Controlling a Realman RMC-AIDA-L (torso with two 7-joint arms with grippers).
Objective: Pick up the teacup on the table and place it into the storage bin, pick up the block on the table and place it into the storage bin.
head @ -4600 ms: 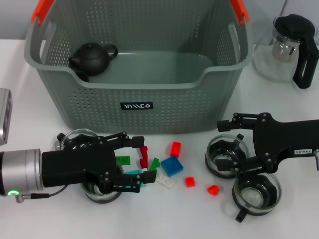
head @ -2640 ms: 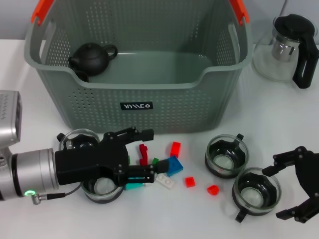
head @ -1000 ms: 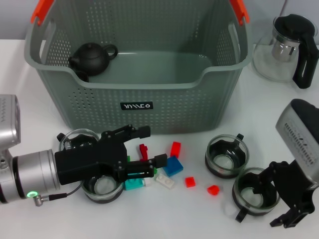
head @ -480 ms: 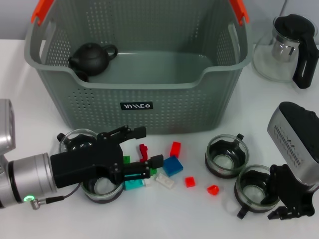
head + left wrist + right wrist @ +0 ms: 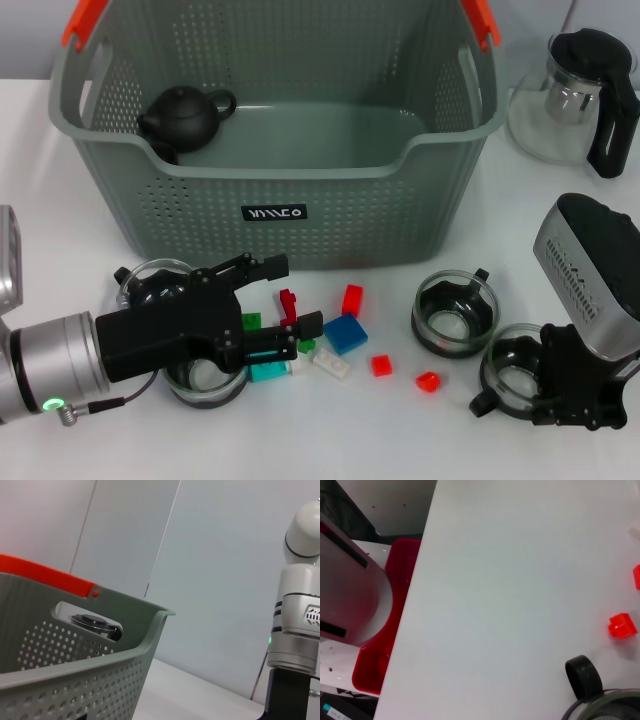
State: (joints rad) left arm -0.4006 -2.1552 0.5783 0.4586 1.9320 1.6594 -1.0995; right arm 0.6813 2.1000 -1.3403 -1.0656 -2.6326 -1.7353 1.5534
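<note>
The right pincer (image 5: 528,385) is clamped on the rim of a glass teacup (image 5: 515,382) at 4 o'clock on the tabletop (image 5: 420,440), presumably to lift it into the bin (image 5: 275,140). The left pincer (image 5: 290,305) hovers wide open well above the blocks. The teacup is clear, dark-handled.

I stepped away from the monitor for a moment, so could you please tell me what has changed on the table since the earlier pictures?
The right pincer left the far teacup, swung out and closed onto the near teacup, nudging it. The left pincer drew back slightly over the blocks. The storage bin stayed put.
</note>
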